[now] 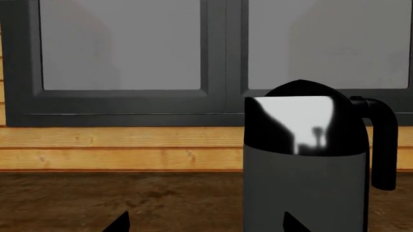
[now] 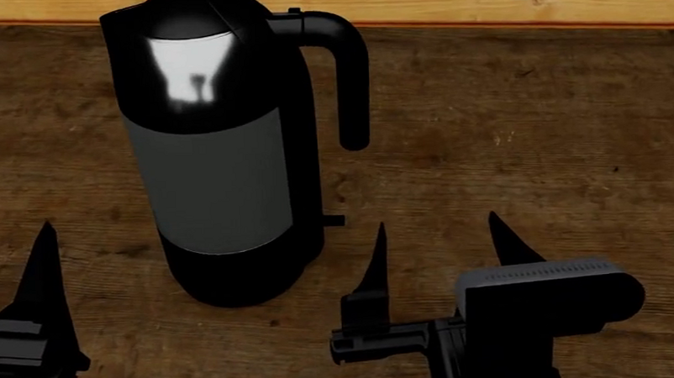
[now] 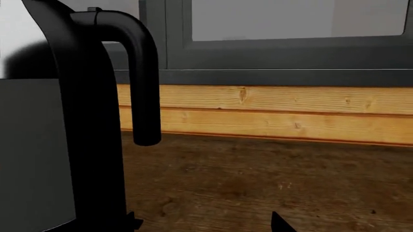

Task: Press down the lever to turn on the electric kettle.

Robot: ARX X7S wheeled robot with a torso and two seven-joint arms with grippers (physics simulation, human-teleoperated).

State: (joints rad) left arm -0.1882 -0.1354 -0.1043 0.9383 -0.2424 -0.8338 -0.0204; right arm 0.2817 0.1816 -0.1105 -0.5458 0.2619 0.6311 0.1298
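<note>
Before the left wrist, the electric kettle (image 1: 310, 164) is standing on the counter (image 1: 96, 203). Overhead, the right gripper (image 2: 438, 236) is hanging open beside the lever (image 2: 332, 220); best descending squarely onto it. Left gripper's (image 2: 43, 275) state: open.

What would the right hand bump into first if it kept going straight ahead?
Probably nothing soon: the right hand points past the kettle, its handle and lever to its left, toward the wooden wall.
</note>
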